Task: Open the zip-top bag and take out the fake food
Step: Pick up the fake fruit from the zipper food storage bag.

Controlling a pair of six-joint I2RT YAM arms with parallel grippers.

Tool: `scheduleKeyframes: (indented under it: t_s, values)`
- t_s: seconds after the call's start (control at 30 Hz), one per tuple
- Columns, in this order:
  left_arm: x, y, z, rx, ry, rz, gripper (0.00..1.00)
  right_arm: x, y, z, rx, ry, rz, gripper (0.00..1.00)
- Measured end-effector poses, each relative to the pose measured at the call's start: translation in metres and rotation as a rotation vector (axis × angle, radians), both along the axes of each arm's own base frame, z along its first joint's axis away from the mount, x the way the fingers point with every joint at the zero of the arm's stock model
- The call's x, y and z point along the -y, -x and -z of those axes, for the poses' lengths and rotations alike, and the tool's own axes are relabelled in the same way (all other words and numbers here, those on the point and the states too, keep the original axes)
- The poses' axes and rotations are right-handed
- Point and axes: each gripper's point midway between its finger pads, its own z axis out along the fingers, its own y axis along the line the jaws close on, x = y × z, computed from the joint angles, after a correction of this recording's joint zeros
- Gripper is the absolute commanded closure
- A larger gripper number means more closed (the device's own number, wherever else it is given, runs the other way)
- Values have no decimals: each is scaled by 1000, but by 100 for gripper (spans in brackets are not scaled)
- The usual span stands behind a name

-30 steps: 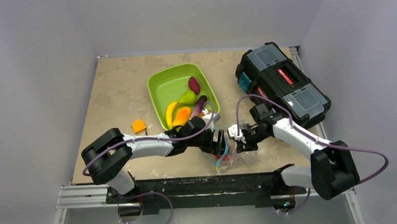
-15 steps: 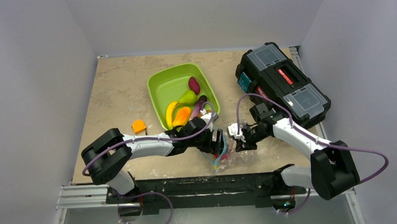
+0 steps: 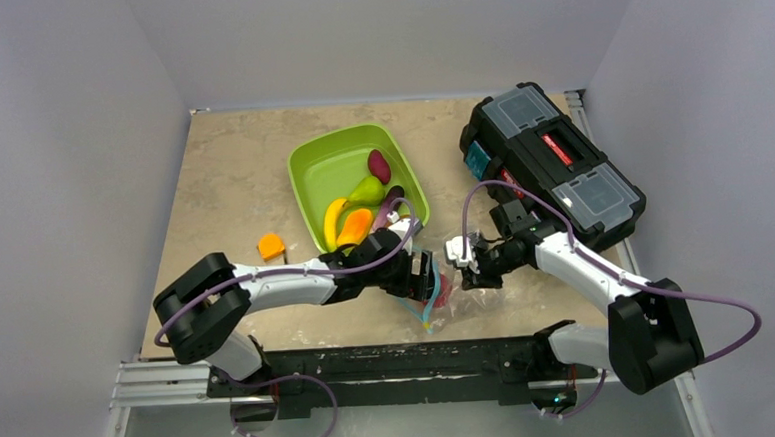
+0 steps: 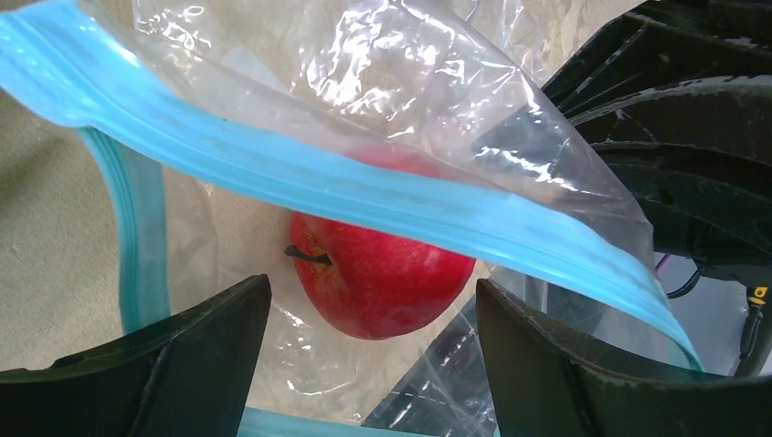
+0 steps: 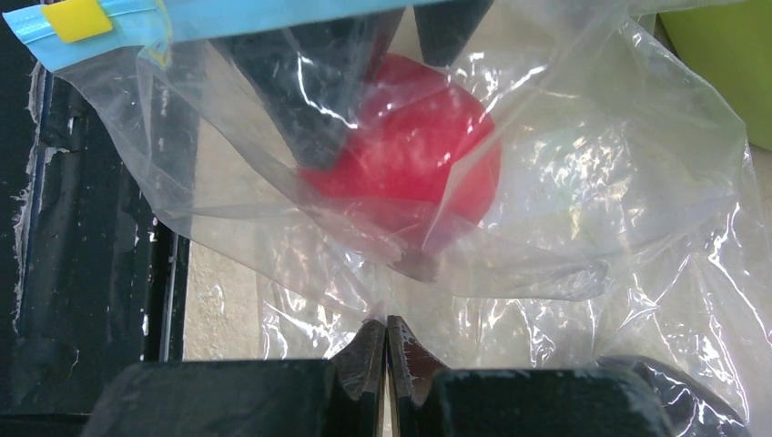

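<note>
Zip-top bag [image 3: 438,301] at 6 o'clock edge of table [image 3: 221,167], mouth agape, red apple [image 4: 401,264] inside. Left gripper [image 4: 370,296] at mouth, jaws spread wide, apple between them. Right gripper [image 5: 387,339] at bag's 3 o'clock, jaws clenched on clear plastic. Other fake food [image 3: 363,205] in green tray [image 3: 321,167], 11 o'clock of bag.

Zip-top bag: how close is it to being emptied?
The zip-top bag is open and most fake food lies in the green tray. The right end effector pinches the plastic; the open left end effector reaches for the red apple, the one piece seen inside.
</note>
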Motion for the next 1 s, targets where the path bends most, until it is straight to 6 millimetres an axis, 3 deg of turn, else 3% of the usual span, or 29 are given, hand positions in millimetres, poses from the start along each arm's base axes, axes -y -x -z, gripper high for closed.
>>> scheduleKeyframes:
  t_s: [0.8,1.0]
  values:
    - [13,-6,15,-31,-56,18,16,-2,0,-1,-1,-10,-2,96]
    - [12,-8,16,-37,-81,10,23,-2,0,-1,-2,-13,-3,99]
